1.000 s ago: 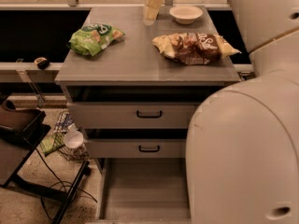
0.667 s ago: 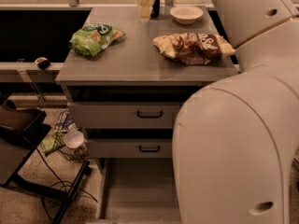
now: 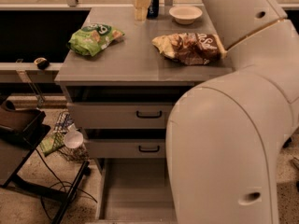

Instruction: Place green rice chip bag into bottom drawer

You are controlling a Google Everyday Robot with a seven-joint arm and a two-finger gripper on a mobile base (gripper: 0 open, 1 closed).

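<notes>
The green rice chip bag (image 3: 93, 37) lies on the grey cabinet top (image 3: 131, 62), near its back left corner. The bottom drawer (image 3: 135, 190) is pulled out at floor level below the two upper drawers; the part of its flat grey tray that shows holds nothing, and its right part is hidden behind my arm. My gripper's fingers are in view at the top. The large white links of my arm (image 3: 233, 125) show too, filling the right side from top to bottom.
A brown-and-yellow chip bag (image 3: 189, 46) lies on the right of the top, with a white bowl (image 3: 185, 13) and a dark bottle (image 3: 153, 3) at the back. A wire basket with a cup (image 3: 72, 139) and a dark stand (image 3: 18, 139) sit on the floor at left.
My arm has swung leftward and covers more of the right side of the cabinet and drawers. The bags and drawers have not moved.
</notes>
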